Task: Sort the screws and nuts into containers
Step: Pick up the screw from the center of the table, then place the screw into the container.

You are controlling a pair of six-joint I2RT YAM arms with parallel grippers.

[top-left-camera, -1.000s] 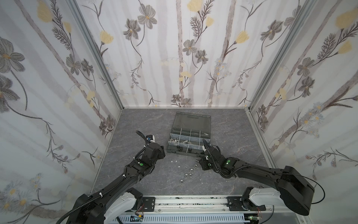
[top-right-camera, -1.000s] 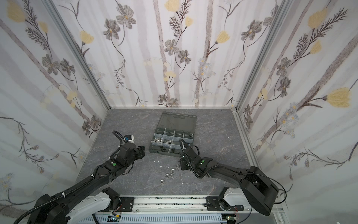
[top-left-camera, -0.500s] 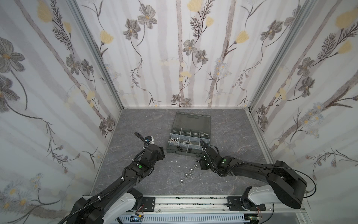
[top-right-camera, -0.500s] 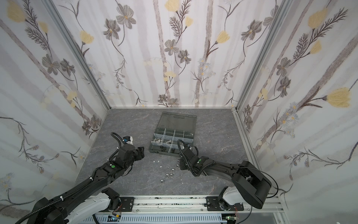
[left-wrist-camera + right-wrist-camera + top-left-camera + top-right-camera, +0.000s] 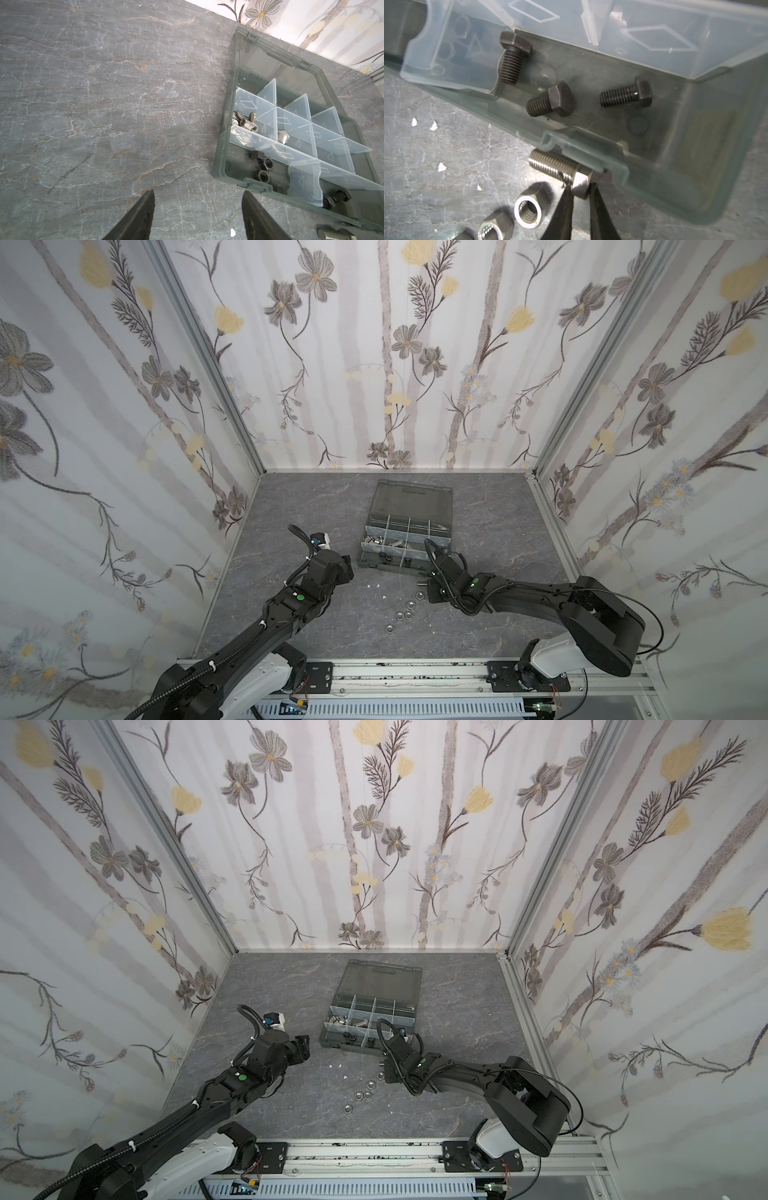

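The containers are compartments of a dark grey case [image 5: 390,568] with its lid open, seen in both top views. My right gripper [image 5: 580,187] is shut on the hex head of a silver screw [image 5: 554,165] that lies against the case's front wall [image 5: 591,143]. Three black screws [image 5: 550,101] lie in the compartment just behind that wall. Silver nuts [image 5: 528,212] rest on the floor beside the right fingers. My left gripper [image 5: 198,199] is open over bare floor beside the case, holding nothing. Black nuts [image 5: 264,164] sit in a front compartment.
Several loose silver nuts [image 5: 399,615] are scattered on the grey floor in front of the case. Small white flecks [image 5: 372,585] lie between the arms. Silver wing nuts [image 5: 245,122] lie in the left compartment of the middle row. Patterned walls enclose the floor on three sides.
The right jaws have closed onto the silver screw's head. The left arm has shifted slightly, its gripper still open.
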